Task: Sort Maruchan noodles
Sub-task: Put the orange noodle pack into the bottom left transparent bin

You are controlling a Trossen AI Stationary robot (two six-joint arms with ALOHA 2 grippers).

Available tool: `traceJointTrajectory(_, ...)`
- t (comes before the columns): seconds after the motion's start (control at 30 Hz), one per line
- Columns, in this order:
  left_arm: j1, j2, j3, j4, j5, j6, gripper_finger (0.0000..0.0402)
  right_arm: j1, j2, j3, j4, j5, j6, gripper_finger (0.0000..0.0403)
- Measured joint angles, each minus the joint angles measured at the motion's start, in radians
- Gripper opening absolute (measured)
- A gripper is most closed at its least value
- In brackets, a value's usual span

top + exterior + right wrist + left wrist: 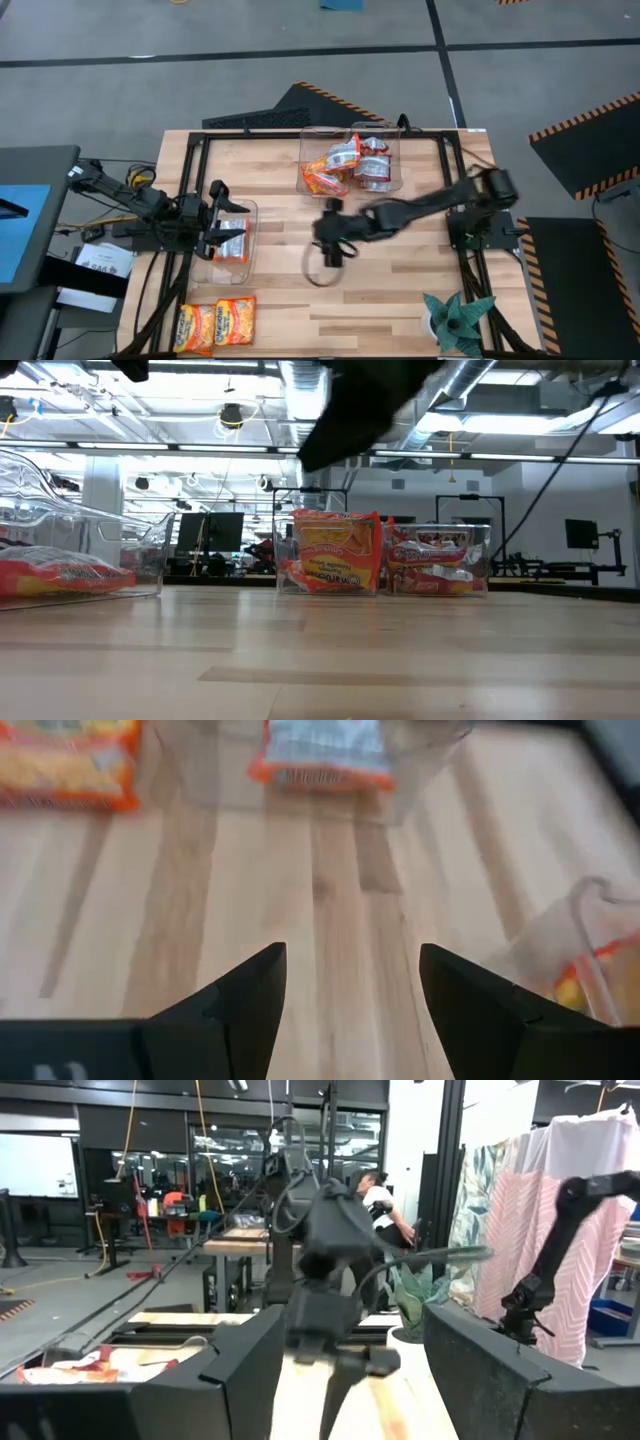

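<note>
Several Maruchan packets, orange-yellow and white-silver, lie in two clear bins side by side at the table's far middle. One white-silver packet lies in a third clear bin at the left. Two orange-yellow packets lie flat on the table at the near left. My left gripper is open and empty high above the left bin. My right gripper is open and empty above the bare table's middle, pointing toward the left bin.
A teal spiky plant-like object stands at the near right corner. A dark frame runs along the table's far edge and sides. Bare wood lies between the bins and the near edge. A person stands in the room beyond.
</note>
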Motion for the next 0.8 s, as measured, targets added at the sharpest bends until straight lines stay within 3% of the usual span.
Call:
traceJointTrajectory(0.2, 0.004, 0.147, 0.000, 0.104, 0.011, -0.040, 0.0224, 0.138, -0.213, -0.371, 0.455, 0.197, 0.046, 0.0254)
traceJointTrajectory(0.3, 0.006, 0.284, 0.001, 0.220, 0.067, -0.053, 0.0224, 0.184, -0.262, -0.455, 0.581, 0.251, 0.009, 0.0254)
traceJointTrajectory(0.37, 0.008, 0.369, 0.047, 0.213, 0.148, -0.075, 0.0224, 0.198, -0.287, -0.481, 0.610, 0.283, -0.020, 0.0254)
traceJointTrajectory(0.43, 0.004, 0.424, 0.135, 0.073, 0.248, -0.158, 0.0224, 0.200, -0.300, -0.482, 0.606, 0.300, -0.033, 0.0254)
traceJointTrajectory(0.53, -0.030, 0.509, 0.303, -0.282, 0.359, -0.341, 0.0224, 0.196, -0.307, -0.482, 0.605, 0.301, -0.033, 0.0254)
traceJointTrajectory(0.67, -0.159, 0.651, 0.503, -0.679, 0.368, -0.499, 0.0224, 0.196, -0.307, -0.483, 0.598, 0.299, -0.033, 0.0254)
traceJointTrajectory(0.8, -0.327, 0.810, 0.635, -0.871, 0.371, -0.681, 0.0220, 0.196, -0.306, -0.483, 0.598, 0.297, -0.033, 0.0254)
